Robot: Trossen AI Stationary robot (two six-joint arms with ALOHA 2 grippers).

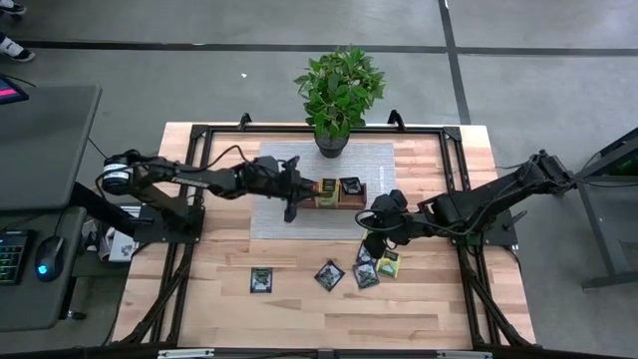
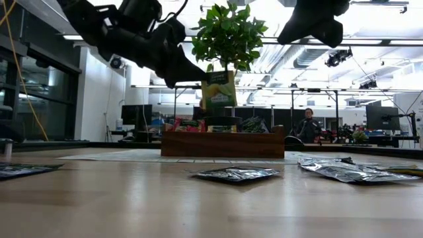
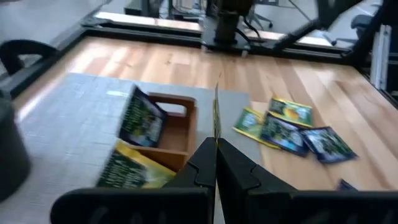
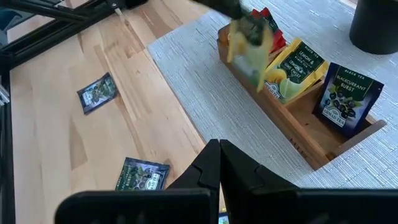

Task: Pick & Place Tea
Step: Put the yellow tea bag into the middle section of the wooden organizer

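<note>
- Left gripper (image 2: 198, 78) hangs above the tray (image 2: 223, 143), fingers pinched on the top edge of a yellow-green sachet (image 2: 219, 90).
- The sachet looks light, thin and floppy; an edge pinch suits it.
- Right gripper (image 1: 371, 218) is clenched, empty, over loose sachets (image 1: 361, 271) on the table (image 1: 299, 309).

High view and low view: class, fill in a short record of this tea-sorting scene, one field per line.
left fingers: shut on a yellow-green sachet, above the tray
tray: wooden, on the grey mat, already holds sachets
right fingers: shut, empty, above the loose sachets
loose sachets: cluster on the table, two dark sachets apart
plant: behind the tray
</note>
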